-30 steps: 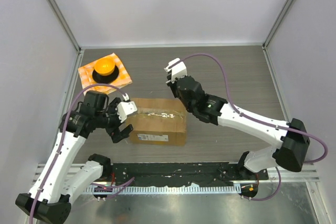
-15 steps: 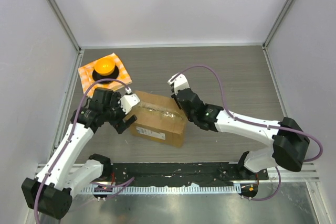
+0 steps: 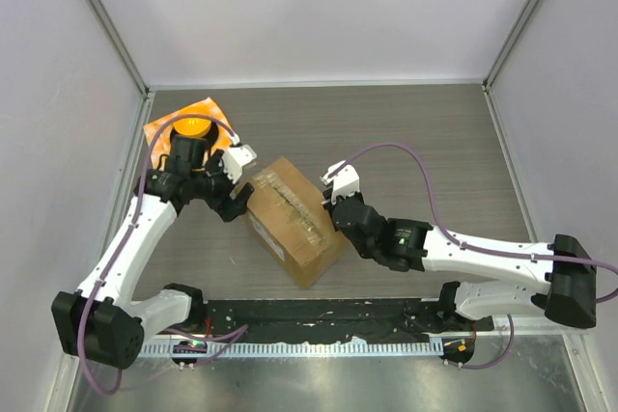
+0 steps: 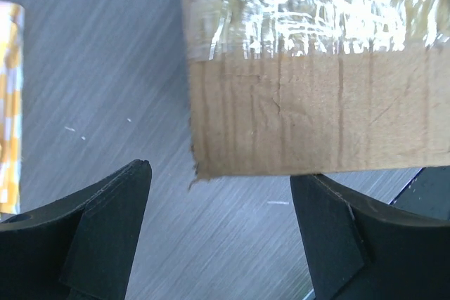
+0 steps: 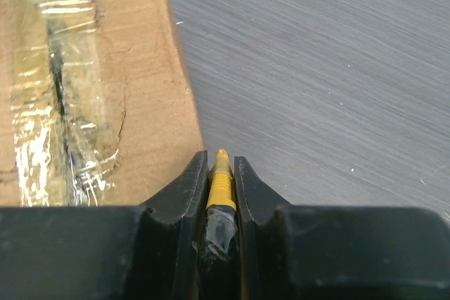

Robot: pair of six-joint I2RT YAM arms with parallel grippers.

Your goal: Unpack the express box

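Top external: 1 express box [image 3: 290, 221]; L pincer [image 3: 238, 185]; R pincer [image 3: 337, 206] w/ 1 tool [image 5: 220, 180].

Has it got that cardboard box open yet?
Not yet. Done: tape slit, at least in part; the express box sits closed, tape over its seam. In hand: the right gripper pinches a yellow tool by the box's edge, the left gripper stands open at a corner. Left: slitting any tape still whole, opening flaps, emptying.

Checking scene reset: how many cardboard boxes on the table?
1. The express box lies diagonally in the middle of the table, taped seam up. No other shows; little of the table is hidden.
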